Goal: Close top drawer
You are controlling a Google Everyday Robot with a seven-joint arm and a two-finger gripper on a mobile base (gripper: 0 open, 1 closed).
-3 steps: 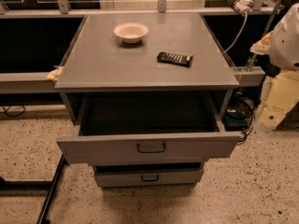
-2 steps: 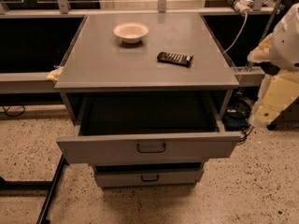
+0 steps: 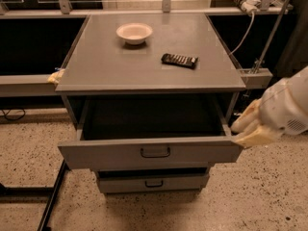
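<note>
Dropping from 3 o'clock, the gripper (image 3: 235, 133) — fingers closing, empty — now nears the right corner of the wide-open top drawer (image 3: 120, 153); push pending

1. top drawer (image 3: 192, 153): flat grey front, matt, smooth, painted look; metal or laminate, can't tell. Inside dark, no sheen.
2. bar handle (image 3: 155, 152): dark, smooth.
3. cabinet top (image 3: 144, 71): same grey, matt, smooth, faint soft glare toward the far edge.
4. lower drawer (image 3: 183, 182): grey matt front like the one above.
5. bowl (image 3: 134, 33): pale, smooth, slight sheen; ceramic or plastic, can't tell.
6. remote (image 3: 179, 60): black, plastic look, top ribbed with small keys.
7. gripper (image 3: 239, 131), at the top drawer's right front corner: pale yellowish, matt, rubbery look.
8. arm shell (image 3: 288, 105): white hard plastic, smooth, small perforated patch.
9. floor (image 3: 269, 196): speckled, stone-like, terrazzo look, low sheen.
</note>
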